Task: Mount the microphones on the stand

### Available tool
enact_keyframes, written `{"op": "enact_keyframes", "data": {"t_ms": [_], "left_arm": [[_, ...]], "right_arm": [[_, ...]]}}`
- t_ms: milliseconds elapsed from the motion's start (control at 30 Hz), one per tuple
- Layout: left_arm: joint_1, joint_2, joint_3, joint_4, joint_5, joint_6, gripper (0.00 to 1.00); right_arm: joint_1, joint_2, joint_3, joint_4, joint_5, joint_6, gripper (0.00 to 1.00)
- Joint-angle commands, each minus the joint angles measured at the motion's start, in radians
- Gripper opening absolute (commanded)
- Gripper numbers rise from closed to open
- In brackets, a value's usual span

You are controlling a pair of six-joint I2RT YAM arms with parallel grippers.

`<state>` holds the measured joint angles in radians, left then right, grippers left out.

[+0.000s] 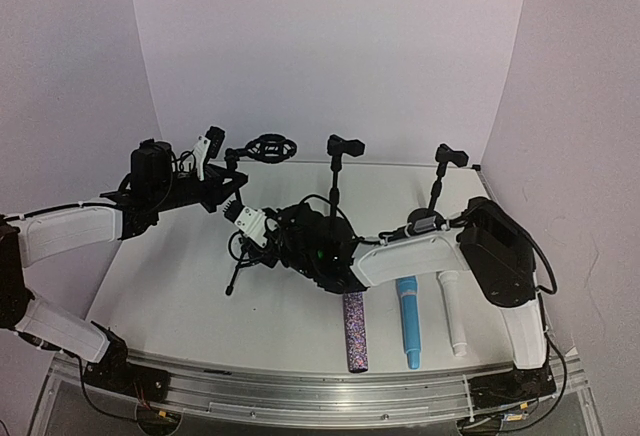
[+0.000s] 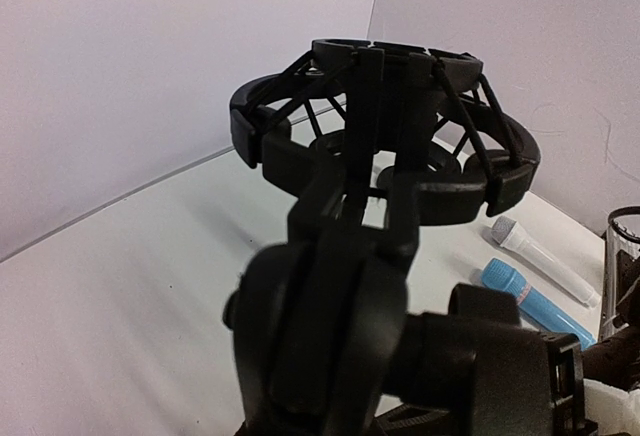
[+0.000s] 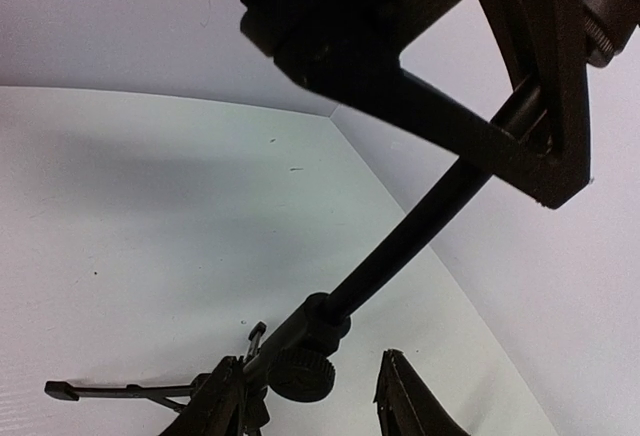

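Three microphones lie at the table's front right: a glittery purple-silver one (image 1: 355,332), a light blue one (image 1: 408,322) and a white one (image 1: 453,314). The blue one (image 2: 530,301) and the white one (image 2: 540,254) also show in the left wrist view. The left stand carries a black shock-mount ring (image 1: 270,146) (image 2: 390,126). My left gripper (image 1: 232,188) is closed around that stand's pole just below the swivel joint, which hides its fingers. My right gripper (image 1: 258,228) (image 3: 315,411) is open low down, its fingers either side of the stand's pole and knob (image 3: 305,368).
Two more black stands with clip holders rise at the back, one in the middle (image 1: 345,144) and one at the right (image 1: 452,156). The left stand's tripod legs (image 1: 238,274) spread on the table. White walls close in at the back and sides.
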<state>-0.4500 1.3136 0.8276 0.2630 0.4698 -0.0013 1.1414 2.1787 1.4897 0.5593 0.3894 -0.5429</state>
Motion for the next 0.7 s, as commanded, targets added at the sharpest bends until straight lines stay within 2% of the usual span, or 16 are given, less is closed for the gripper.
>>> {"op": "enact_keyframes", "data": {"t_ms": [0, 400, 500, 567, 600, 667], "left_arm": [[-0.006, -0.008, 0.002, 0.016, 0.034, -0.045, 0.0], [-0.006, -0.009, -0.003, 0.021, 0.036, -0.048, 0.0], [-0.006, -0.013, -0.005, 0.021, 0.038, -0.048, 0.0], [-0.006, -0.013, -0.007, 0.021, 0.037, -0.048, 0.0], [-0.006, -0.013, -0.007, 0.021, 0.036, -0.048, 0.0], [-0.006, -0.013, -0.006, 0.024, 0.035, -0.05, 0.0]], "right_arm": [[0.002, 0.034, 0.051, 0.012, -0.018, 0.003, 0.37], [0.001, 0.064, 0.086, -0.027, -0.01, 0.008, 0.32], [0.002, 0.063, 0.094, -0.027, -0.01, 0.004, 0.2], [0.002, 0.064, 0.097, -0.026, 0.007, -0.001, 0.04], [0.002, 0.065, 0.098, -0.027, 0.017, 0.0, 0.0], [0.002, 0.066, 0.095, -0.026, 0.03, 0.006, 0.0]]}}
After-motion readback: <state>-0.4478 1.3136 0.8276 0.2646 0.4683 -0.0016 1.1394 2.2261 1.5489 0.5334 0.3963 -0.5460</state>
